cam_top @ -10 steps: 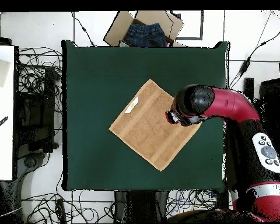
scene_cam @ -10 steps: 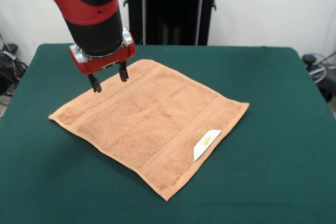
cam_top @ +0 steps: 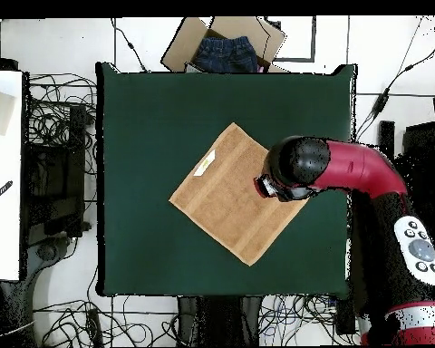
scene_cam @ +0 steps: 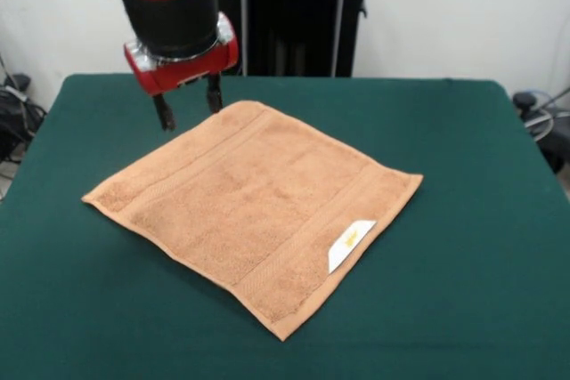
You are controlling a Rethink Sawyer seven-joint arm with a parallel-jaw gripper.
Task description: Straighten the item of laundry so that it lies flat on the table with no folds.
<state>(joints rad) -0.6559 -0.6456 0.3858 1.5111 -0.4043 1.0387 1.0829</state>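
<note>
The tan terry towel [scene_cam: 254, 205] lies spread flat on the dark green table [scene_cam: 463, 175], turned like a diamond, with border bands and a white label [scene_cam: 350, 244] near its right edge. It also shows in the overhead view [cam_top: 230, 193] on the table [cam_top: 149, 127]. My gripper [scene_cam: 188, 103] hangs above the towel's far left corner, open and empty, its two dark fingers apart and clear of the cloth. In the overhead view the arm's head [cam_top: 294, 169] covers the towel's right corner, and the fingers are hidden there.
A black stand [scene_cam: 294, 15] stands behind the table's far edge. A cardboard box with dark cloth [cam_top: 223, 45] lies on the floor beyond the table. Cables [cam_top: 62, 118] lie around the table, and a white bench [cam_top: 2, 172] stands at the left.
My gripper has risen and drawn back a little toward the far edge, off the towel's corner. The towel has not moved.
</note>
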